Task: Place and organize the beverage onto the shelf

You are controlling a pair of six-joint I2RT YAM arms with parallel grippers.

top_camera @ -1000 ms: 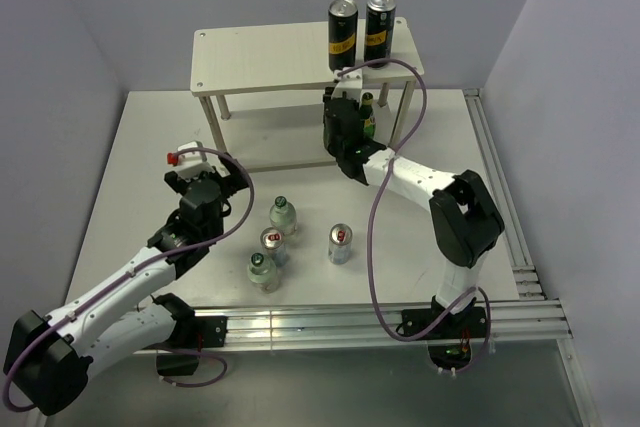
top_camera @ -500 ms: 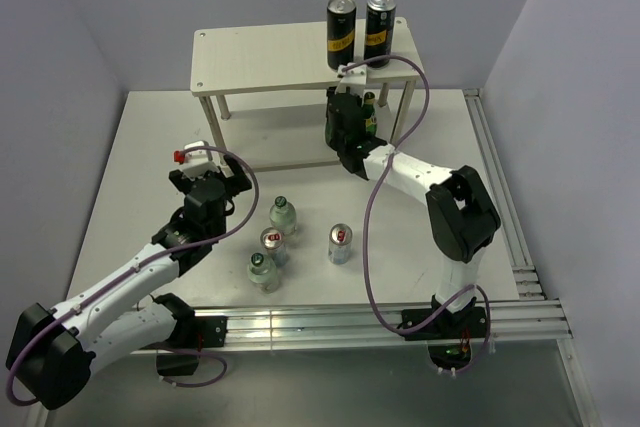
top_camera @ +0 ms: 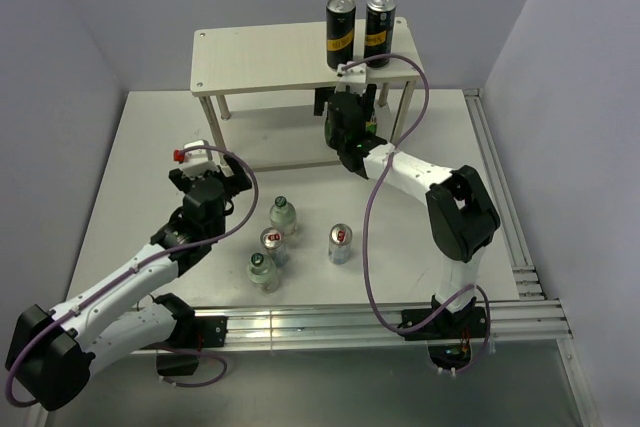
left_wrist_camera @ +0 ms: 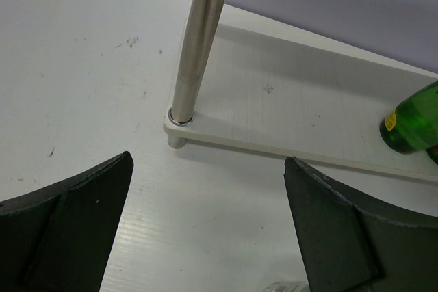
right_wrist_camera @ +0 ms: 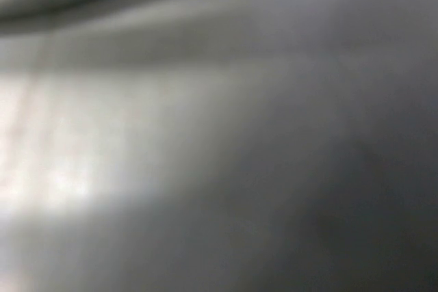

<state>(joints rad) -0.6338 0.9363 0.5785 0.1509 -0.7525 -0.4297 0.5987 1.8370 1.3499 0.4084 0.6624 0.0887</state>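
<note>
white table (top_camera: 150, 147), grey walls (top_camera: 60, 7); left tool (left_wrist_camera: 207, 162) wide apart, empty; right tool (top_camera: 345, 115) beneath shelf (top_camera: 260, 57), grip unclear

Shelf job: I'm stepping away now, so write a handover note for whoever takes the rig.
Left gripper: open, empty, above the table facing the shelf.
Right gripper: in over the lower board; grip unclear, its camera is blurred.
One green bottle stands on the lower board; the other is partly visible beside it. Two black cans sit on top.
Left to shelve: two clear bottles and two slim cans on the table.
</note>
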